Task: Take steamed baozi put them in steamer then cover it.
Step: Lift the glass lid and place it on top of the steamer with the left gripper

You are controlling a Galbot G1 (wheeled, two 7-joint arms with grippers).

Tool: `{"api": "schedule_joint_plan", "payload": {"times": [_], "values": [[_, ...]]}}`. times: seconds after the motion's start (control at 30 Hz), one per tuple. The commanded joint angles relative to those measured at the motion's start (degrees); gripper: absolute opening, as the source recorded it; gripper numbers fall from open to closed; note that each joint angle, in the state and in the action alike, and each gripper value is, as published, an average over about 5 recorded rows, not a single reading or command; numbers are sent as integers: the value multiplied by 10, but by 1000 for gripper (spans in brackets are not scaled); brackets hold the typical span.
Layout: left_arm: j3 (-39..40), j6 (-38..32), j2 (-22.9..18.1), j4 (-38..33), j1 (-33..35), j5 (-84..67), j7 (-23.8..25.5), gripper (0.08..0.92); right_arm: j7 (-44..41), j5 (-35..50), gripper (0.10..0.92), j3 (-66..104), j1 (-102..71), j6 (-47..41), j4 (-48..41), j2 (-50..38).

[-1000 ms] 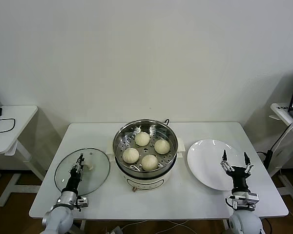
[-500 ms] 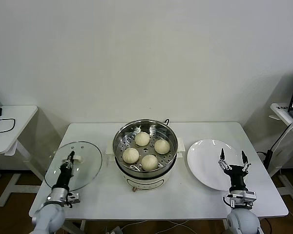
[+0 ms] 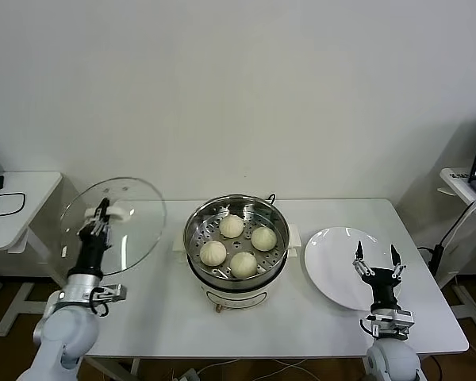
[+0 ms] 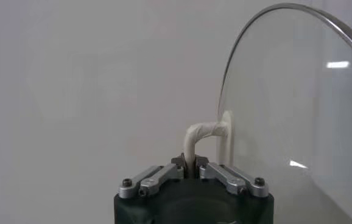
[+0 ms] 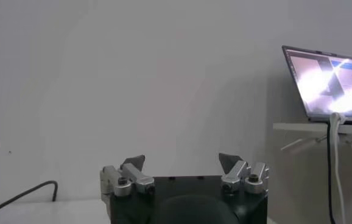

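1. Head view: the cover [image 3: 113,217], clear glass with a metal rim, is tilted up in the air left of the steamer [image 3: 236,240], which holds four baozi [image 3: 243,263].
2. Left gripper [image 3: 101,214] is clamped on its white handle [image 4: 207,139]; half a second ago it sat lower.
3. Right gripper [image 3: 375,260] is spread wide over the plate [image 3: 333,246], right of the steamer.

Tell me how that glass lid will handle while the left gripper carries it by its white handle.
The cover looks rigid, so it should not flex. The left gripper pinches only the thin handle, and the lid stands tilted on edge, so it may swing or twist. Being glass, it is probably fragile; lower it gently onto the steamer.
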Motion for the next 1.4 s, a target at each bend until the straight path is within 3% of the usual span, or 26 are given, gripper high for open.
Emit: {"api": "schedule_joint_plan", "payload": {"times": [0.03,0.23,0.43,0.73,1.4], "values": [[223,151,-26,-174,-46,-9,102,188,0,-4,823,-1,-1,-3,-1,4],[357,224,-83,-122,-111,45,148,188,0,-11,823,-3,7,-4,-13,11],[413,252,-129,-50,-155,120,187,188,0,-18,823,-5,16,-4,-25,17],[418,256,-173,3,-168,235,249,188,-1,-22,823,-11,28,-1,-43,22],[392,239,-203,78,-174,292,247,188,-3,-29,823,-15,34,2,-53,28]]}}
